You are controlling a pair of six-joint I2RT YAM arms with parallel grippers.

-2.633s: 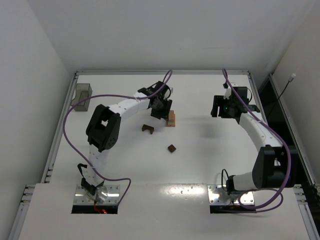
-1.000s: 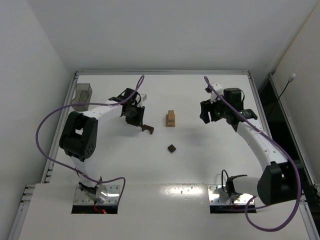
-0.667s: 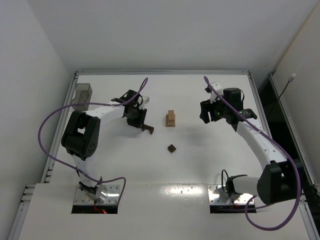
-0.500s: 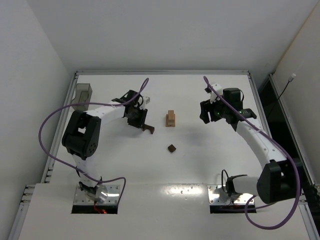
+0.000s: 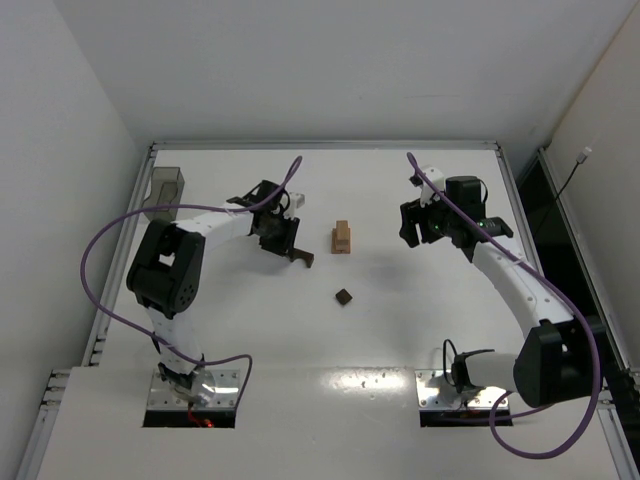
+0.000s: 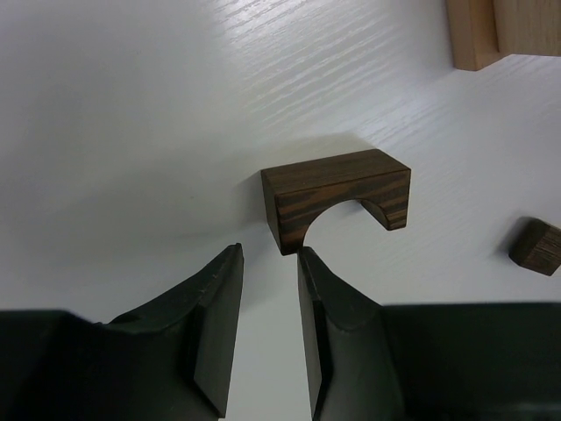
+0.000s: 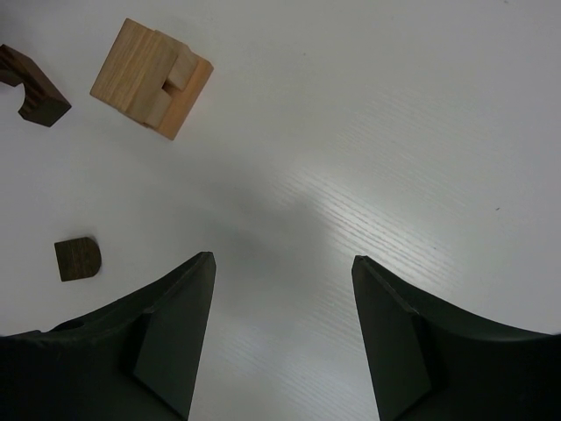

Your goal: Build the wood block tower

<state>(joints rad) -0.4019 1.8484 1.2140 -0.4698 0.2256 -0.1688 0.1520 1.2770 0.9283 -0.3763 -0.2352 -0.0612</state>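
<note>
The wood block tower (image 5: 342,238), a short stack of light tan pieces, stood on the white surface (image 5: 400,330) between the 2 arms. The left pincer (image 6: 266,259) sat low, its fingers a narrow gap apart with nothing between them, the tips just short of a dark brown arch block (image 6: 337,197) resting near the tower. The right pincer (image 7: 282,263) hovered on the tower's other side, its fingers wide apart and empty. 1 small dark block (image 5: 344,296) lay nearer the arm bases, apart from the stack. A translucent grey bin (image 5: 165,190) stood at the far left edge.
</note>
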